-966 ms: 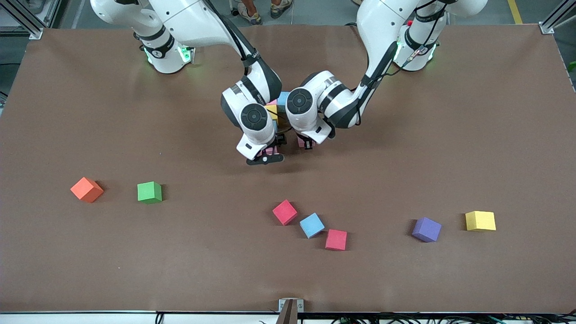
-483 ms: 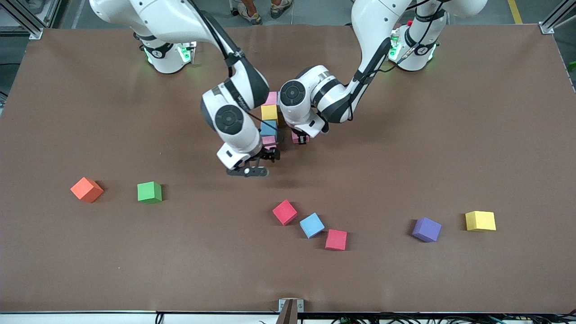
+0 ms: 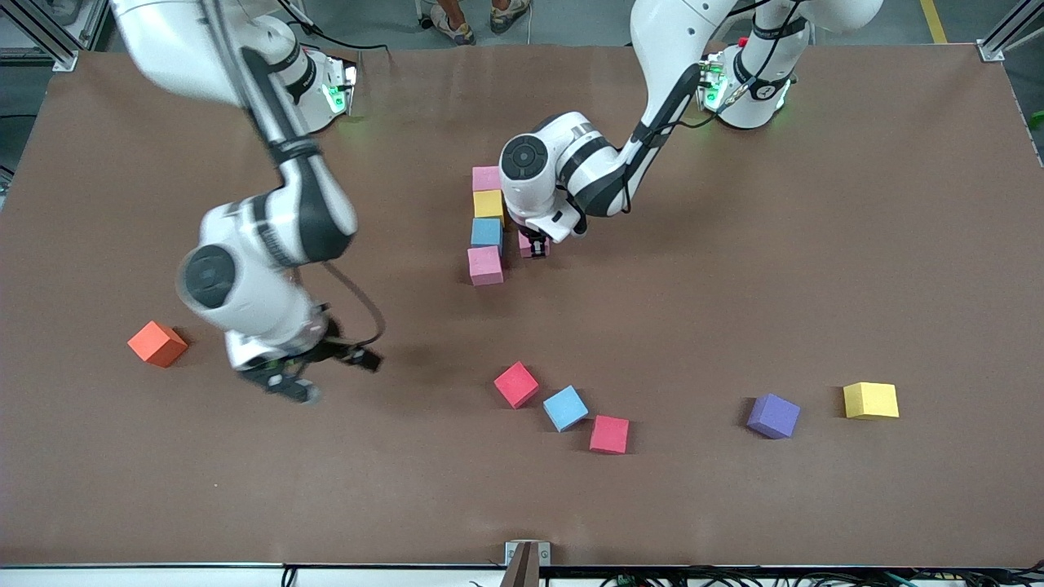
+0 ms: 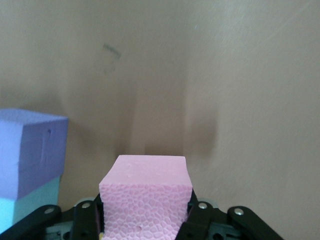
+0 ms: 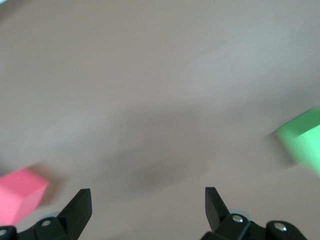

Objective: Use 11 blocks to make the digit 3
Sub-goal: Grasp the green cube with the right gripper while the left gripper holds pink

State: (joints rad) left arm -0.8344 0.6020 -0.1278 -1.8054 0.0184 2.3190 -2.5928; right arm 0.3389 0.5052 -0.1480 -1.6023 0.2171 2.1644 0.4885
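A column of blocks lies mid-table: pink [image 3: 486, 178], yellow [image 3: 488, 204], light blue [image 3: 486, 232], pink [image 3: 485, 266]. My left gripper [image 3: 534, 244] [image 4: 145, 210] is shut on a pink block [image 4: 145, 192] low beside that column; the left wrist view also shows a purple block [image 4: 30, 150] next to it. My right gripper [image 3: 320, 371] [image 5: 147, 192] hangs open and empty near the orange cube [image 3: 157, 343]. The green block [image 5: 302, 140] shows only in the right wrist view; the right arm hides it in the front view.
Loose blocks lie nearer the front camera: red [image 3: 515, 384], light blue [image 3: 565, 408], another red-pink one [image 3: 609, 434], then purple [image 3: 773, 416] and yellow [image 3: 870, 400] toward the left arm's end.
The right arm swung away from the block column toward its own end of the table, gripper open, and now covers the green block. The left gripper edged closer to the column with its pink block.
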